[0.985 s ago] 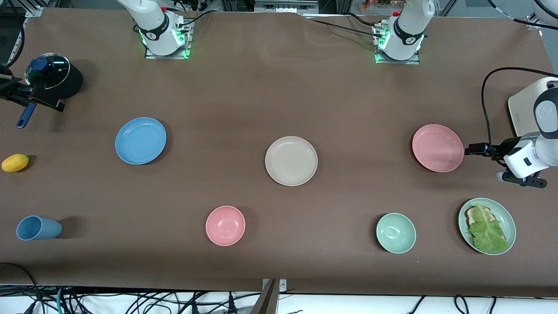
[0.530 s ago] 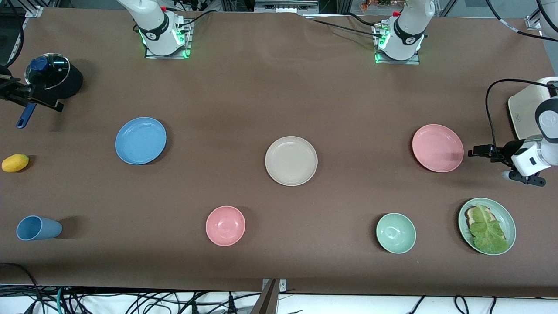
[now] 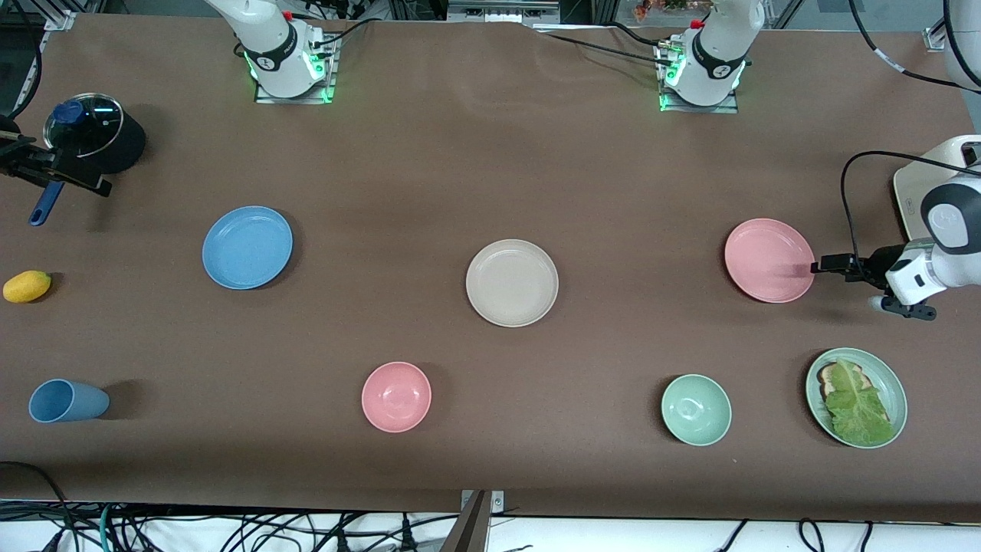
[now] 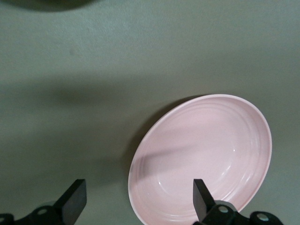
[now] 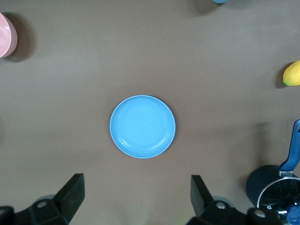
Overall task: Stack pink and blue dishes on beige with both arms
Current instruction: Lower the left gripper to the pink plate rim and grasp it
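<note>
The beige plate lies in the middle of the table. The pink plate lies toward the left arm's end. My left gripper is open and low at that plate's outer rim, with the rim's edge between its fingers and nothing gripped. The light blue plate lies toward the right arm's end. My right gripper hangs open and high up, near the pot, with the blue plate in its wrist view.
A small pink bowl, a green bowl and a green plate with toast and lettuce lie nearer the front camera. A blue cup, a lemon, a lidded dark pot and a cream toaster stand at the table's ends.
My left gripper drew back a little, then moved in to the pink plate's rim. The right gripper and the plates have stayed where they were.
</note>
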Robot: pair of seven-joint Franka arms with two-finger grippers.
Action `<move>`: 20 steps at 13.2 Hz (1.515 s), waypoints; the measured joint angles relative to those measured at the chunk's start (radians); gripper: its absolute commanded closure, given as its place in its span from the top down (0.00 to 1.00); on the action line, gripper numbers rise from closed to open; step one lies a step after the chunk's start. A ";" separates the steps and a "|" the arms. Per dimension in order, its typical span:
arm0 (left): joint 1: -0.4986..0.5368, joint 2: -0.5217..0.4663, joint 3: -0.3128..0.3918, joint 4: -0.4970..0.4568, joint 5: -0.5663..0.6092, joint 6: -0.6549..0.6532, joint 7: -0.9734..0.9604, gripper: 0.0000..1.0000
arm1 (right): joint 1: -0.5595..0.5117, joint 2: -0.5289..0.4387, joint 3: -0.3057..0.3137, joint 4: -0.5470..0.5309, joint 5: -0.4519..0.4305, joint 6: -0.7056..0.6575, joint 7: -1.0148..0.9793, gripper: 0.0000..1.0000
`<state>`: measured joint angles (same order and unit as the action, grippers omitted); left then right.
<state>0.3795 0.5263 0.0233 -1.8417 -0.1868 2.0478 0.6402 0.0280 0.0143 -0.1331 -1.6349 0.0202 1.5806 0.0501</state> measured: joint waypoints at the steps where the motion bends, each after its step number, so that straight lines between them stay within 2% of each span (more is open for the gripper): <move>1: 0.002 0.000 0.000 -0.014 -0.013 0.011 0.011 1.00 | 0.000 0.000 0.000 0.000 0.000 0.000 0.000 1.00; 4: 0.007 -0.008 0.000 -0.058 -0.016 0.069 0.017 1.00 | 0.000 0.000 0.000 0.000 0.000 0.000 0.000 1.00; 9: 0.011 -0.064 0.000 -0.194 -0.016 0.188 0.018 1.00 | 0.000 0.000 0.000 0.000 0.000 0.000 0.000 1.00; 16: 0.031 -0.073 -0.001 -0.281 -0.075 0.268 0.041 0.97 | 0.000 0.000 0.000 0.000 0.000 0.000 0.000 1.00; 17: 0.031 -0.073 -0.001 -0.284 -0.078 0.270 0.042 0.92 | 0.000 0.000 0.000 0.000 0.000 0.000 0.000 1.00; 18: 0.031 -0.073 -0.001 -0.285 -0.079 0.270 0.042 0.81 | 0.000 0.000 0.000 0.000 0.000 0.000 0.000 1.00; 20: 0.031 -0.073 -0.002 -0.286 -0.087 0.272 0.042 0.36 | 0.000 0.000 0.000 0.000 0.000 0.000 0.000 1.00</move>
<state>0.4109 0.4531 0.0216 -2.1273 -0.2740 2.3202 0.6821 0.0281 0.0147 -0.1331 -1.6349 0.0202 1.5811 0.0501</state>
